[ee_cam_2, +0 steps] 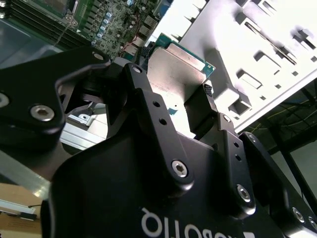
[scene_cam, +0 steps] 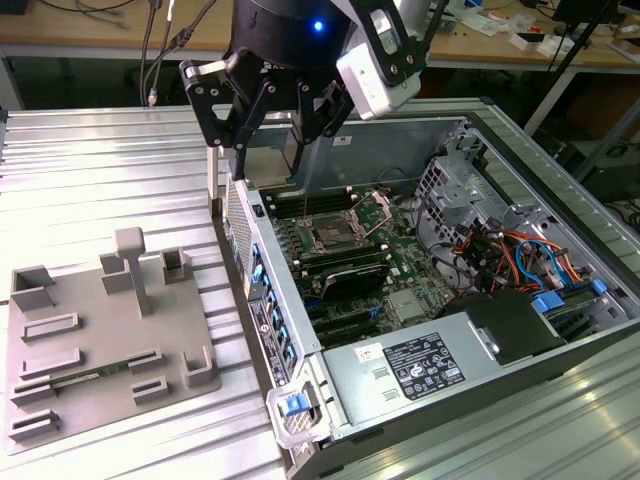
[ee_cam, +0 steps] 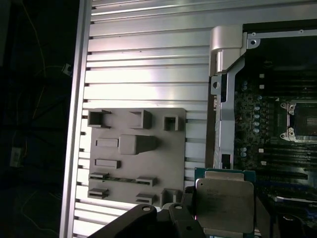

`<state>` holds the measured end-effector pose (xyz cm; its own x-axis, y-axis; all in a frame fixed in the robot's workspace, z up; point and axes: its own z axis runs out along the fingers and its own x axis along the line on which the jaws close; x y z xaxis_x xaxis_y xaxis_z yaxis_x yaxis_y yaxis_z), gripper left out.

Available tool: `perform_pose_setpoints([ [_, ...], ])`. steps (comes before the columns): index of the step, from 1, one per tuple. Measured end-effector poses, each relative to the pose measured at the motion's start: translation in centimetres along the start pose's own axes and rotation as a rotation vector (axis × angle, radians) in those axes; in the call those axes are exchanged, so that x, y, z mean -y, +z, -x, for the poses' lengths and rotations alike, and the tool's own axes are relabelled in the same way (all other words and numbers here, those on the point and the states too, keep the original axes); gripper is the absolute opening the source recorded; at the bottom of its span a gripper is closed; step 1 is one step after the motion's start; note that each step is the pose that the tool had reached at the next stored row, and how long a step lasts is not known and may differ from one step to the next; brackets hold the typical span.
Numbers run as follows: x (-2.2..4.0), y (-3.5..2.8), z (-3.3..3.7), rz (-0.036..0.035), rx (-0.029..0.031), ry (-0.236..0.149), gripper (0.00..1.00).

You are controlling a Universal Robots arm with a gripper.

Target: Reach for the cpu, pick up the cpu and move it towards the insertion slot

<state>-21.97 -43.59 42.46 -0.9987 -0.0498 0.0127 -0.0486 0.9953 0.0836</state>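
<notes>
Already I have the small flat square cpu (ee_cam: 224, 206), pale silver metal on top with a green rim, pinched between the black fingers (ee_cam_2: 200, 111) of my gripper (ee_cam_2: 171, 106), clamped on opposite edges so the chip stands out past my fingertips. In the exterior view my gripper (scene_cam: 270, 135) hangs above the far end of the left wall of the open grey computer case (scene_cam: 300, 345), at the edge where the case meets the ribbed aluminium bench (scene_cam: 90, 170). So I judge the picking up done and the carrying step in hand.

The insertion slot (scene_cam: 330, 238), a square socket with a shiny metal frame and dark centre, sits on the green motherboard inside the case, past the wall, apart from my chip; in the first wrist view the insertion slot (ee_cam: 301, 119) lies beyond the case edge. The large grey plastic plate with raised blocks (scene_cam: 100, 330) lies on the bench at the exterior view's left.

Getting the chip to the socket calls for travel inward over the wall, keeping it level and squared to the frame.
</notes>
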Motion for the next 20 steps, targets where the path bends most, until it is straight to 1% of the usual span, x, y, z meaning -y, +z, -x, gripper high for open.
perform_pose_setpoints([
  [20, 0.04, 0.02, 0.82, 0.0001, 0.0, 0.0, 0.55],
])
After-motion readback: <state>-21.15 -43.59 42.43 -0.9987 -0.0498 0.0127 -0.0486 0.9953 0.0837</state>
